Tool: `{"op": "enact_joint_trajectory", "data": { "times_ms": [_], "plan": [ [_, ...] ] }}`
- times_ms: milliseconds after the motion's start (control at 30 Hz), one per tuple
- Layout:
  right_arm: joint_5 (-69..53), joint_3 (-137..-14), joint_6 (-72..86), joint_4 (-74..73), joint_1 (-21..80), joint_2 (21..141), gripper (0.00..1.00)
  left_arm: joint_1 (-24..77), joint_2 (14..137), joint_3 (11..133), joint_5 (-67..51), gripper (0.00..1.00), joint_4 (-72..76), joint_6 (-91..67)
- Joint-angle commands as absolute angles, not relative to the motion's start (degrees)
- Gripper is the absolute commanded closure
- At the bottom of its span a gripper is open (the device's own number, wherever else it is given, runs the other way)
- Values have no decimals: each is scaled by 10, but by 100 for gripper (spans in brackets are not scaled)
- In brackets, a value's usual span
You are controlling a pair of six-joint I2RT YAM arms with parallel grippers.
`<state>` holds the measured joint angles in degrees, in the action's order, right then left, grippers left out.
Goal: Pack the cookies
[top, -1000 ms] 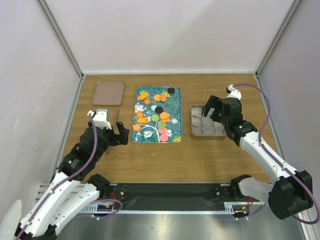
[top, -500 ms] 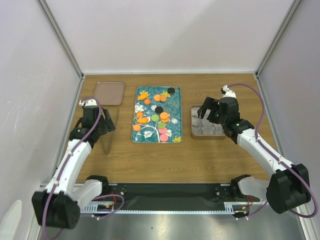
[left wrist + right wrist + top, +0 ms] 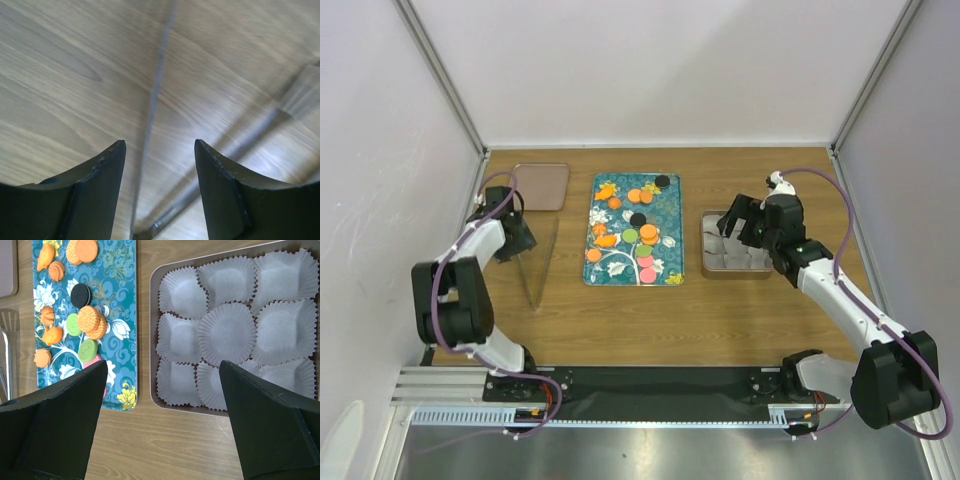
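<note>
Now | left end effector (image 3: 159, 143): parted over grained wooden table (image 3: 75, 60) | right end effector (image 3: 162, 363): wide above fluted paper cups (image 3: 225, 332)

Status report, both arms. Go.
Left gripper open, over tongs. Right gripper open, above empty paper cups. Cookies all on teal tray, none packed. Nothing in the way.

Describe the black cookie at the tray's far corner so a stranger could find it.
On the table lies a teal floral tray, between a brown tray and a tin of paper cups. The cookie sits in that tray's far right corner. The other black cookie lies mid-tray beside a green one and an orange one; this one lies farthest back of all.
</note>
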<state>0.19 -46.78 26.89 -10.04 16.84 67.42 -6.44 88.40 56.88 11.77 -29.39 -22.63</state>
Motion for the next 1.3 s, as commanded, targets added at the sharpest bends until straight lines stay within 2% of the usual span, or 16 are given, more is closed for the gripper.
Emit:
{"op": "enact_joint_trajectory", "data": {
  "times_ms": [0,267,633,833,900,933,967,1267],
  "plan": [
    [-14,-462,259,-78,162,649,0,-88,928,594,122,38,-283,-230],
    [-31,-457,256,-75,156,642,0,-120,976,609,94,41,-265,-233],
    [-32,-456,252,-79,157,638,0,-121,1050,651,101,60,-261,-211],
    [-29,-454,248,-77,157,635,1,-122,1065,676,94,74,-263,-211],
    [-30,-455,246,-80,157,635,0,-122,1068,681,90,86,-271,-213],
    [-32,-455,247,-80,158,636,0,-122,1069,686,81,98,-279,-218],
    [-35,-455,244,-79,158,635,0,-122,1065,689,76,100,-283,-219],
    [-117,-450,243,-50,160,637,0,-121,902,677,6,100,-309,-232]
  ]
}}
